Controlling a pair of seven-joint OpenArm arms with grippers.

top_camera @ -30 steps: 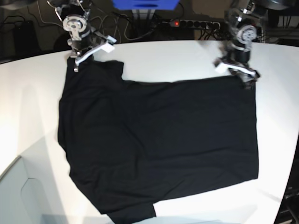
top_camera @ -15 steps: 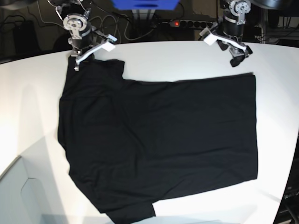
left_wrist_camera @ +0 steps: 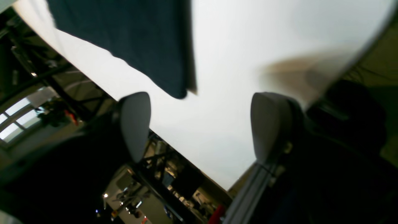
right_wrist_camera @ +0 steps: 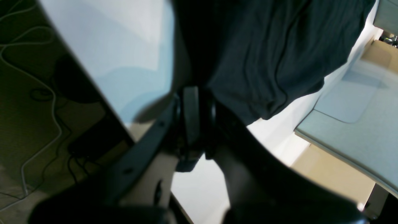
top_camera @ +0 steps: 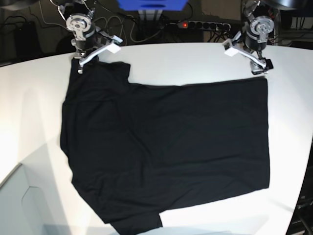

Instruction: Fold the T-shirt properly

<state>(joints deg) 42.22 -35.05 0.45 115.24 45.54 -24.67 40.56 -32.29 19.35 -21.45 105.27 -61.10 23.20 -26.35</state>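
The left gripper (top_camera: 248, 55) hangs over the far right corner of the worktop, near the back edge. In its wrist view the two dark grey fingers (left_wrist_camera: 135, 124) stand wide apart with nothing between them. The right gripper (top_camera: 91, 55) sits at the far left corner, also near the back edge, its arm rising behind it out of the frame. In the right wrist view its jaws are drawn together, and they seem to pinch dark cloth, the T-shirt (right_wrist_camera: 267, 56), though blur makes the contact hard to confirm.
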